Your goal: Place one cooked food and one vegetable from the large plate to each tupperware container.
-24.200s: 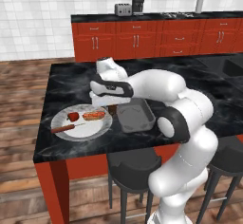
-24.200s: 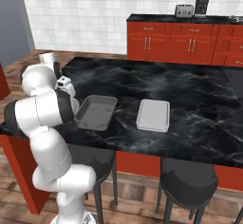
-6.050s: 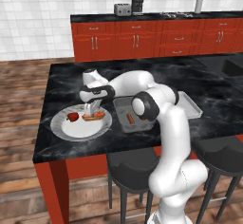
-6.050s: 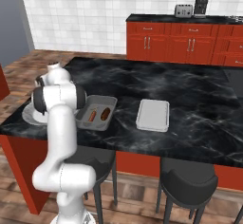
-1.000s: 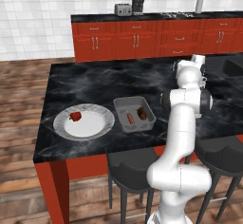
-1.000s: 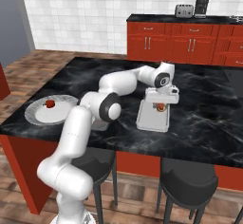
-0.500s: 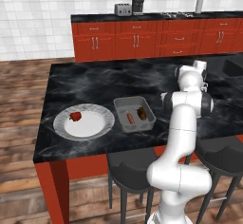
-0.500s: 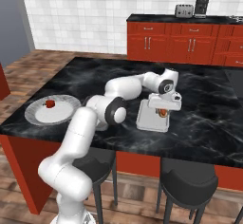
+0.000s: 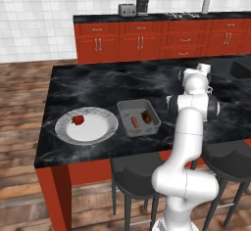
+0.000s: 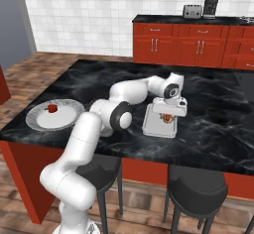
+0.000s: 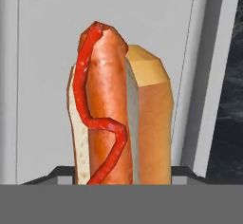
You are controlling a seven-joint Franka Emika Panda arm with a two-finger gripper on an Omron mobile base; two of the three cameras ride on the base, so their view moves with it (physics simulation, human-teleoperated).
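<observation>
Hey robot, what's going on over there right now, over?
Gripper over second tray, shut on hot dog. First tray holds sausage and brown vegetable. Red vegetable waits on plate. Nothing in the way.

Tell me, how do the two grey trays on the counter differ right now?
The near tray holds two small brown pieces, a sausage and a dark lump. The far tray sits under the tool, which grips a hot dog just above its floor. The near tray sits beside the plate; the far one doesn't. Both are shallow, grey and rectangular.
</observation>
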